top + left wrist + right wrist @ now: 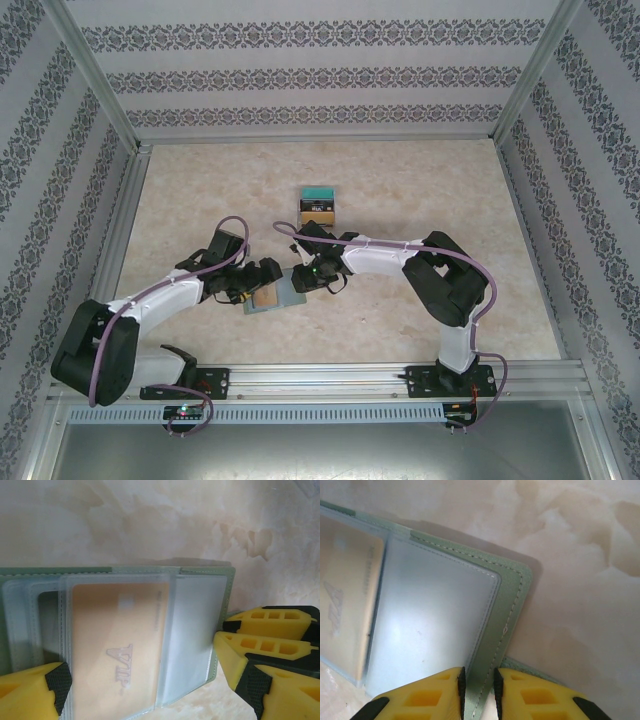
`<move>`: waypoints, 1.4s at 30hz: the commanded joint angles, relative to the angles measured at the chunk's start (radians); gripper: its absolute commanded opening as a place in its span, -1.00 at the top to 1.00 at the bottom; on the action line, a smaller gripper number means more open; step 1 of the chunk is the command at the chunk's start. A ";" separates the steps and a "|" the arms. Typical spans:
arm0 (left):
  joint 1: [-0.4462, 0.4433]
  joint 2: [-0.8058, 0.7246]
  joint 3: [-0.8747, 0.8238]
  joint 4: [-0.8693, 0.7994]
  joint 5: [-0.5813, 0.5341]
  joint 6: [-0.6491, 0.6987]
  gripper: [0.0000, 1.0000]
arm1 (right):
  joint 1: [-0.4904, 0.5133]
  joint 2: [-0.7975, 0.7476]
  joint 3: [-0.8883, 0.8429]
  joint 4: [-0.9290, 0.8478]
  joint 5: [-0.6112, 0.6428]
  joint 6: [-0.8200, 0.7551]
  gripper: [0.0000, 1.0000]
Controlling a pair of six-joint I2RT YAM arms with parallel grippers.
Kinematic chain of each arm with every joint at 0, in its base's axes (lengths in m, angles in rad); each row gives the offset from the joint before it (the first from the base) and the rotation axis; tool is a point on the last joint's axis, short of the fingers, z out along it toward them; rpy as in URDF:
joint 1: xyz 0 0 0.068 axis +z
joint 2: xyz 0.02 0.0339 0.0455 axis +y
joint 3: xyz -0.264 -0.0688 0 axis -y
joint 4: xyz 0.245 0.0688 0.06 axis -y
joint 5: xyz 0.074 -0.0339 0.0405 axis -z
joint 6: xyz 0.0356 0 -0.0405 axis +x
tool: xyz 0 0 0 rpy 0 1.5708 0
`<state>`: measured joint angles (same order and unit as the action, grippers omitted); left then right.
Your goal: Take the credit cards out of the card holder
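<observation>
Patterned walls [300, 80] box in a pale marbled table [430, 180], and from above both arms lean in to the middle. There lies the card holder [290, 292], spread open, with an orange card [265, 297] showing in it. The left gripper [255, 287] sits over the card side and the right gripper [303, 282] at the other flap. From up here I cannot tell how wide either stands. Further back, well apart, sits a small teal-and-dark stack [319, 204], possibly cards, too small to call.

Over to the left wrist: the card holder [223, 595] lies flat with its clear pockets fanned. The orange card [120, 645], pale "VIP" lettering on it, sits fully inside a sleeve. The left gripper [155, 687] is spread wide, one finger either side of the pockets, gripping nothing. At the right edge the right gripper [222, 631] nips the cover.

The right wrist confirms it: the right gripper [477, 690] is nearly closed, with the green stitched edge of the card holder [515, 595] pinched between its fingers. The sleeve beside it looks empty, and the orange card [345, 610] is one sleeve over.

My read: the holder is opened and pinned, but this card's extraction has not yet begun. Remaining: slide it out, then check the pockets beneath.
</observation>
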<state>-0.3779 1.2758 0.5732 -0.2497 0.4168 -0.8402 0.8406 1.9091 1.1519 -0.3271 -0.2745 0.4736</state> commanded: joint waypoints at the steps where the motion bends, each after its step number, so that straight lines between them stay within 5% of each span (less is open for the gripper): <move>1: 0.006 -0.033 -0.005 -0.077 -0.057 0.018 -0.86 | 0.024 0.061 -0.010 -0.007 -0.009 0.014 0.46; 42: -0.005 0.000 -0.061 0.231 0.185 -0.047 -0.98 | 0.030 0.074 0.000 -0.008 -0.022 0.015 0.47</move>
<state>-0.3779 1.2949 0.5308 -0.1043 0.5228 -0.8551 0.8406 1.9141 1.1587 -0.3325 -0.2752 0.4763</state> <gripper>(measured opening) 0.990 0.268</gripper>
